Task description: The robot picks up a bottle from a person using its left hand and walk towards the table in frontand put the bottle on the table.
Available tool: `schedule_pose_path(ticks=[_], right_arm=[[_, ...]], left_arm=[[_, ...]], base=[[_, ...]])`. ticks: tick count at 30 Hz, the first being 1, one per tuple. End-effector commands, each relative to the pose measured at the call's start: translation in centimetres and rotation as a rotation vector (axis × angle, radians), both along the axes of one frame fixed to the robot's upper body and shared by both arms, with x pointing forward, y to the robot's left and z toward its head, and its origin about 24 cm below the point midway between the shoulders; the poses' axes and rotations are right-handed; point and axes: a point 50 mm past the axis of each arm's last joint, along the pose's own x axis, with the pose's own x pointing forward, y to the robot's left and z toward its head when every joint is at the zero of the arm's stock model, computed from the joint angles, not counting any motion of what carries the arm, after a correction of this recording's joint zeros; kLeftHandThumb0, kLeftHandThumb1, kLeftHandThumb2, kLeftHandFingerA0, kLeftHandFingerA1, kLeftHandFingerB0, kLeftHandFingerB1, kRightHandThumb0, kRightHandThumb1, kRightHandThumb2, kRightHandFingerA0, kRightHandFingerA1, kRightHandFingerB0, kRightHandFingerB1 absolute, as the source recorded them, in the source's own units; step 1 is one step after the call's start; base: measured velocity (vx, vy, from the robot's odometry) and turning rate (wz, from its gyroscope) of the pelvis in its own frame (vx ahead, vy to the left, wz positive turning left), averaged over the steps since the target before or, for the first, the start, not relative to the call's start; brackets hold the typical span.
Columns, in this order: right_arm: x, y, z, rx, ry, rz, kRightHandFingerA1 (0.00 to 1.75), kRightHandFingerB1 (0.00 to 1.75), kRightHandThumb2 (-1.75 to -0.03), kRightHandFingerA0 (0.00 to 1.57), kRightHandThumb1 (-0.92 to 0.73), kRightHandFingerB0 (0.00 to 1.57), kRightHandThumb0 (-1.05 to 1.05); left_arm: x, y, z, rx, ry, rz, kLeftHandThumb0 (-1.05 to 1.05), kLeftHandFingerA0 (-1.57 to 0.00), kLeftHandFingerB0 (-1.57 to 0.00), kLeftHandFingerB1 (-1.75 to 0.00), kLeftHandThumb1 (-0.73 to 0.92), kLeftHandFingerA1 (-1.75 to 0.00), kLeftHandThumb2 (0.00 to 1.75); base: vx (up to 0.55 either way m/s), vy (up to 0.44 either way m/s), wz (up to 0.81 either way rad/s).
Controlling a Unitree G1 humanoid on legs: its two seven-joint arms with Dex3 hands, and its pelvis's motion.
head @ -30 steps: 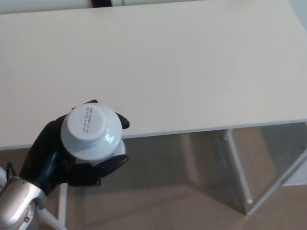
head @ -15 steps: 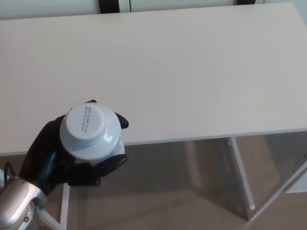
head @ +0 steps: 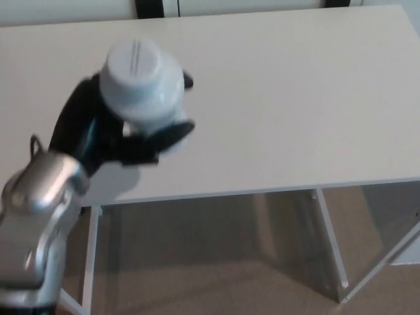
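left robot hand [head: 98, 141] clamped on bottle [head: 141, 82], fingers wrapped round the body under the cap, fingertips [head: 178, 133] showing past the bottle's right side. right robot hand out of frame.

change: half a second ago the bottle sat low in the picture, straddling the worktop [head: 282, 98] near edge. now the arm had swung it up and forward, so the bottle was over the left part of the worktop, well inside the edge. the worktop itself hadn't shifted in frame in that time, so this was an arm move, not the camera. hand and bottle were motion-blurred.

meaning: walk looked finished and the placing reach was under way. bottle probably held above the surface, not resting; the dark shadow under the hand suggested a gap, but contact couldn't be told from above. grip not released.

bottle was cap-up towards the camera, roughly upright, cap clear above the fingers.
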Motion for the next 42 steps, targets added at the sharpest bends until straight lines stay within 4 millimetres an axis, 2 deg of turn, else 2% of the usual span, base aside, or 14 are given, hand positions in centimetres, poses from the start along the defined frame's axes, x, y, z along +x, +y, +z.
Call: schedule_pose_path(ticks=[1,2,5,6,11,12,15,22,29,30,31,34,36,42], right_arm=[[0.0,-0.2,0.1,-0.016,0.001,0.006,0.49,0.42,-0.61,0.77,-0.68,0.58,-0.41],[0.0,-0.2,0.1,-0.012,-0.002,0.006,0.49,0.41,-0.6,0.77,-0.68,0.57,-0.42],[0.2,-0.1,0.1,-0.012,-0.001,0.012,0.48,0.41,-0.59,0.76,-0.67,0.57,-0.42],[0.3,-0.1,0.1,-0.005,-0.006,0.007,0.51,0.42,-0.6,0.79,-0.65,0.57,-0.4],[0.4,-0.1,0.2,0.006,-0.014,0.003,0.49,0.41,-0.59,0.75,-0.65,0.56,-0.41],[0.5,-0.1,0.2,0.007,-0.015,-0.005,0.49,0.42,-0.6,0.75,-0.64,0.56,-0.39],[0.7,0.1,0.2,0.005,-0.021,0.007,0.53,0.42,-0.6,0.77,-0.64,0.57,-0.39],[1.0,0.4,0.2,0.004,-0.025,0.036,0.48,0.41,-0.6,0.67,-0.68,0.53,-0.41],[1.4,0.5,0.3,0.001,-0.028,0.055,0.48,0.41,-0.6,0.7,-0.69,0.54,-0.41],[1.4,0.5,0.3,-0.001,-0.028,0.058,0.47,0.4,-0.6,0.69,-0.69,0.54,-0.42],[1.4,0.5,0.3,-0.001,-0.03,0.055,0.52,0.41,-0.6,0.76,-0.68,0.54,-0.4],[1.5,0.5,0.4,0.003,-0.035,0.05,0.51,0.41,-0.6,0.75,-0.67,0.54,-0.4],[1.6,0.6,0.4,-0.002,-0.036,0.059,0.52,0.41,-0.6,0.75,-0.67,0.55,-0.41],[1.7,0.5,0.4,-0.005,-0.036,0.066,0.5,0.41,-0.61,0.73,-0.68,0.54,-0.41]], left_arm=[[4.9,-0.5,1.7,-0.06,0.107,0.101,-0.05,-0.89,-0.7,-1.19,0.77,-1.58,0.76],[5.4,-0.6,1.7,-0.07,0.125,0.109,-0.05,-0.92,-0.74,-1.17,0.74,-1.57,0.84],[6.5,-1.1,1.6,-0.083,0.154,0.111,-0.05,-0.9,-0.74,-1.18,0.75,-1.59,0.86],[7.1,-1.6,1.3,-0.075,0.17,0.119,-0.07,-0.9,-0.73,-1.19,0.81,-1.58,0.76],[8.1,-2.3,0.7,-0.069,0.226,0.131,-0.1,-0.87,-0.71,-1.25,0.8,-1.58,0.75],[8.4,-2.9,0.1,-0.073,0.258,0.127,-0.09,-0.82,-0.68,-1.24,0.8,-1.64,0.76],[8.6,-3.7,-1.5,-0.073,0.323,0.125,-0.09,-0.84,-0.67,-1.27,0.79,-1.65,0.79],[8.0,-4.6,-5.2,-0.039,0.407,0.135,-0.12,-0.98,-0.8,-1.16,0.75,-1.51,0.79],[7.0,-4.7,-8.0,0.019,0.459,0.162,-0.14,-0.96,-0.79,-1.15,0.77,-1.5,0.81],[6.9,-4.6,-8.3,0.048,0.451,0.155,-0.14,-0.94,-0.77,-1.17,0.77,-1.52,0.8],[6.6,-4.5,-8.7,0.073,0.445,0.149,-0.14,-0.93,-0.75,-1.23,0.75,-1.58,0.82],[6.3,-4.2,-9.2,0.102,0.426,0.145,-0.13,-0.92,-0.75,-1.25,0.72,-1.56,0.87],[6.3,-3.8,-9.2,0.168,0.408,0.155,-0.18,-0.98,-0.79,-1.2,0.72,-1.46,0.86],[6.4,-3.1,-8.8,0.132,0.385,0.14,-0.19,-0.91,-0.75,-1.22,0.74,-1.54,0.86]], base=[[0.0,0.0,0.0],[0.0,0.0,0.0],[0.0,0.0,0.0],[0.0,0.0,0.0],[0.0,0.0,0.0],[0.0,0.0,0.0],[0.0,0.0,0.0],[0.0,0.0,0.0],[0.0,0.0,0.0],[0.0,0.0,0.0],[0.0,0.0,0.0],[0.0,0.0,0.0],[0.0,0.0,0.0],[0.0,0.0,0.0]])
